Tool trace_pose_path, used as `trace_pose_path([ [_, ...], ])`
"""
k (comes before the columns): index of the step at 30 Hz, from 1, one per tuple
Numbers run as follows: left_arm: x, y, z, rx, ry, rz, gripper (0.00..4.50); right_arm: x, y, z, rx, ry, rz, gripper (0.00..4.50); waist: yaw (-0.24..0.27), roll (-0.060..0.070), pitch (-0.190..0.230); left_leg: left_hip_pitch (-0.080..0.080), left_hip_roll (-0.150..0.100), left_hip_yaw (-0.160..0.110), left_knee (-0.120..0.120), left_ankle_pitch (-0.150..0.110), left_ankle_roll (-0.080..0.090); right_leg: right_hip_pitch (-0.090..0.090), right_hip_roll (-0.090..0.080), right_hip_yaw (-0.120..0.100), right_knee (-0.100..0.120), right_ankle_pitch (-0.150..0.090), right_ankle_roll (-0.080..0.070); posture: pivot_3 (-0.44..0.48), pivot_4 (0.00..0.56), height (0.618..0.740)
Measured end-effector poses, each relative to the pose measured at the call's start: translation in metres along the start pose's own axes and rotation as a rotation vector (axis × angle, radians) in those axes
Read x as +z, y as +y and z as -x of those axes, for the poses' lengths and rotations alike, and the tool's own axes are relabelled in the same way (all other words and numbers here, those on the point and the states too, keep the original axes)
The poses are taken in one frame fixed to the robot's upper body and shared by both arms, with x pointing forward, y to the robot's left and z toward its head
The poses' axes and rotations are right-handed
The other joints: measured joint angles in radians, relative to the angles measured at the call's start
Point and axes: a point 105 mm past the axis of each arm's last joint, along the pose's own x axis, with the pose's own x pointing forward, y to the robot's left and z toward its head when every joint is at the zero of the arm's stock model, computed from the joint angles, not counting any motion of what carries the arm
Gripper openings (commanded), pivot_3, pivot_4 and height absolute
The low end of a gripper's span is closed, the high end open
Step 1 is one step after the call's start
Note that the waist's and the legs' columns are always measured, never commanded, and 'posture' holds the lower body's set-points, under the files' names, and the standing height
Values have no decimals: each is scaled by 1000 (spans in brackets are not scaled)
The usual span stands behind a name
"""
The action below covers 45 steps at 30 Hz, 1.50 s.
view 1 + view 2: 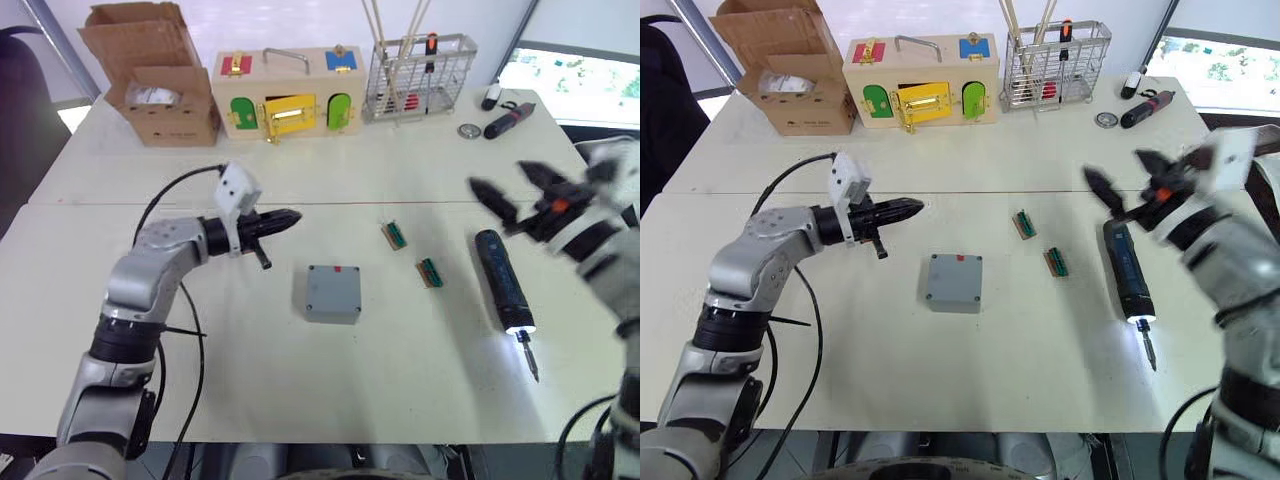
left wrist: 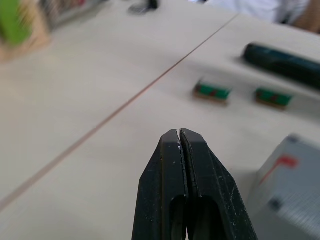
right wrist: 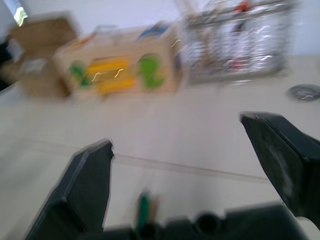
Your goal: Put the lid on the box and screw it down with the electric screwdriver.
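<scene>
The small grey box (image 1: 333, 293) with a red mark stands mid-table, and the lid (image 1: 954, 280) lies flat on top of it, small screw holes at its corners. The black and dark-blue electric screwdriver (image 1: 503, 278) lies on the table to the right, its tip light lit and its bit pointing toward the near edge. My right gripper (image 1: 500, 180) hovers open high above the screwdriver's far end, holding nothing. My left gripper (image 1: 290, 217) is shut and empty, raised to the left of and behind the box, pointing right. In the left wrist view the shut fingertips (image 2: 179, 135) point past the box's corner (image 2: 290, 200).
Two small green parts (image 1: 394, 235) (image 1: 430, 272) lie between the box and the screwdriver. Along the far edge stand a cardboard box (image 1: 160, 85), a wooden box with coloured latches (image 1: 290, 95) and a wire basket (image 1: 418, 75). A smaller dark tool (image 1: 508, 120) lies far right.
</scene>
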Motion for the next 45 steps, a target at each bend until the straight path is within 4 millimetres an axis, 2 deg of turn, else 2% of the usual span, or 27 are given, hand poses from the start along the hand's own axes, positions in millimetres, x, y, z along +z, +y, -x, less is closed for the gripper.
trace_pose_path([
  [1, -6, 2, 3, 30, 8, 18, 0, -10, 15, 0, 25, -4, -4, 4473, 1, 0, 0, 0, -1, 0, 2, 0, 0, 0, -1, 0, -1, 0, 0, 0, 150, 740],
  [2, -9, 5, 6, 62, 7, 30, 0, -20, 27, 0, 41, -6, -12, 3995, 2, 0, 0, 0, -1, 0, 2, 1, -2, 0, -2, 0, -1, 0, 1, 0, 150, 740],
  [3, -8, 7, 7, 90, -5, 36, 0, -27, 34, 0, 40, -10, -16, 3794, 4, -1, 0, 0, -2, 0, 2, 2, -4, 1, -2, 1, -1, 1, 2, 0, 150, 740],
  [6, -8, 10, 14, 196, -66, 108, 0, -55, 56, 8, -6, -17, -53, 2821, 5, -2, -1, 4, -2, -1, 2, 3, -4, 5, -2, 1, -1, 2, 3, 0, 150, 740],
  [9, -23, 3, 19, 224, -47, 165, 0, -71, 69, 14, -19, -2, -80, 1769, -1, -2, -2, 6, -2, -1, 1, 3, -5, 5, -2, 1, 0, 2, 3, 0, 150, 740],
  [12, -36, -12, 24, 214, -17, 204, 0, -77, 75, 18, -18, 9, -78, 306, -3, -1, -2, 7, -1, -1, 0, 3, -6, 6, -1, 2, 1, 2, 3, 0, 150, 740],
  [13, -43, -18, 26, 208, 2, 215, 0, -79, 78, 19, -4, 18, -71, 32, -3, -1, -2, 8, -1, -1, 0, 3, -6, 7, -1, 2, 1, 2, 3, 0, 150, 740],
  [16, -54, -30, 27, 167, 54, 214, 0, -86, 87, 20, 64, 50, -71, 32, 2, -1, -2, 15, -1, -1, 0, 0, 0, 13, -2, 1, -1, 2, 3, 0, 150, 740],
  [22, -58, -49, 19, 40, 127, 149, 0, -111, 114, 19, 241, 181, -118, 32, 0, -1, -2, 18, -1, -1, -1, 0, 0, 16, -1, 1, -1, 2, 3, 0, 150, 740],
  [27, -63, -63, 16, -56, 168, 133, 0, -115, 121, 15, 283, 211, -131, 32, -1, -1, -2, 18, -1, -1, -2, 0, 0, 16, -2, 1, -1, 2, 3, 0, 150, 740],
  [30, -62, -66, 13, -90, 170, 115, 0, -116, 122, 14, 294, 223, -135, 32, 4, -1, -2, 18, -2, -1, -2, 0, 0, 16, -2, 1, -2, 2, 3, 0, 150, 740],
  [36, -56, -60, -7, -120, 133, 90, 0, -123, 131, 21, 345, 279, -175, 32, 2, -2, -2, 18, -2, -1, -1, 0, 0, 16, -2, 1, -2, 2, 3, 0, 150, 740],
  [45, -53, -53, -33, -153, 88, 45, 0, -106, 150, 25, 456, 249, -272, 32, 1, -2, -2, 18, -2, -2, -1, -1, 1, 17, -1, 1, -2, 2, 3, 0, 150, 740],
])
